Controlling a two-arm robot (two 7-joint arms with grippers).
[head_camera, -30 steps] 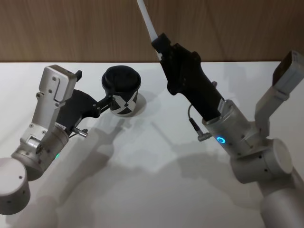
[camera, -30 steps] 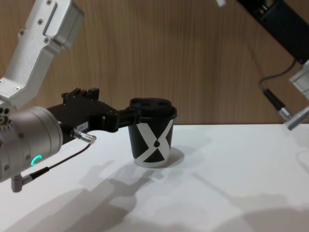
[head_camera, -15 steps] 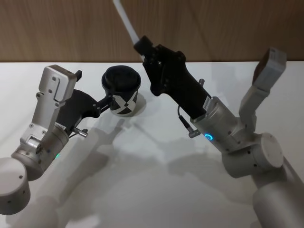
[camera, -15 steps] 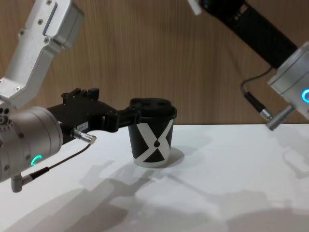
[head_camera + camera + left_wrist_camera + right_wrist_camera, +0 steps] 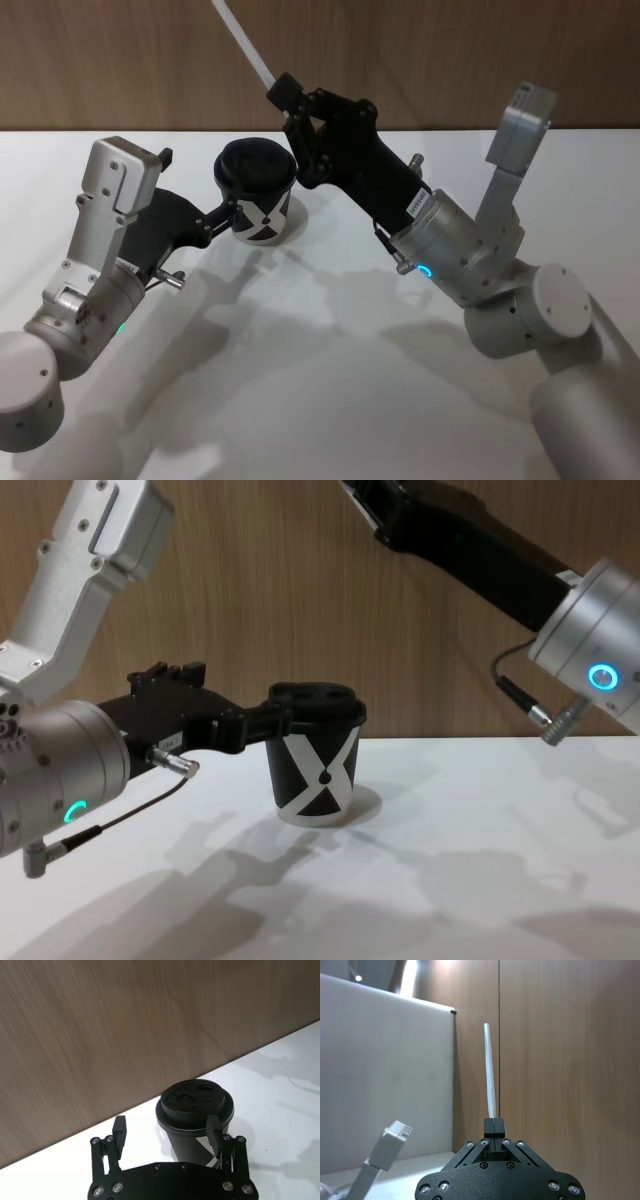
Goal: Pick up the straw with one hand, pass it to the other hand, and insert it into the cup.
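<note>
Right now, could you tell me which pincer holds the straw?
The right pincer, blue-ringed, grips the straw; the left pincer, green-ringed, sits open at the cup.

The left arm lies low over the table's (image 5: 330, 400) left side, a green ring lit on the left wrist (image 5: 88, 300). The left gripper (image 5: 224, 217) is held level near the far edge, fingers spread apart. The right arm slants up from the right side, a blue ring lit on the right wrist (image 5: 445, 245). The right gripper (image 5: 281, 93) is raised high, fingers pinched together on the straw (image 5: 240, 42)
</note>
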